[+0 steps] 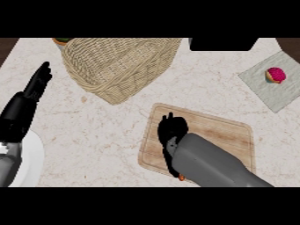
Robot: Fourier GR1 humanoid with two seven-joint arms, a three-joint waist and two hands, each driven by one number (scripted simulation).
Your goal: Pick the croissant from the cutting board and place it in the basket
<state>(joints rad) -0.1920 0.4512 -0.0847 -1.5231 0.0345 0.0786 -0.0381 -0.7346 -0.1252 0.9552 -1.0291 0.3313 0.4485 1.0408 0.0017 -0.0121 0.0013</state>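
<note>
Head view: the robot's right hand point(171, 132) hangs low over the left part of the wooden cutting board point(224, 132), its grey forearm coming in from the lower edge and crossing the board's near side. The hand shows only as a dark mass from above, and whether it is spread or closed on anything cannot be told. The croissant point(181, 177) is almost wholly hidden. Only a small orange sliver peeks out under the forearm at the board's near edge, well apart from the basket point(119, 66).

The woven basket lies on the pale marbled worktop point(93, 132) up and to the left of the board, tipped so that its rim runs along its lower left side. It stands near the board without touching it. A scrap of green and orange point(61, 41) shows behind the basket's far left side, too little to identify.

The left hand point(29, 94) rests at the view's left edge, held straight and pressed together, pointing toward the far side and holding nothing.

At the far right a grey cloth point(279, 94) lies at an angle with a small pink-topped cake point(276, 75) on it. A black object point(222, 43) sits at the worktop's far edge, cut off by the frame.
</note>
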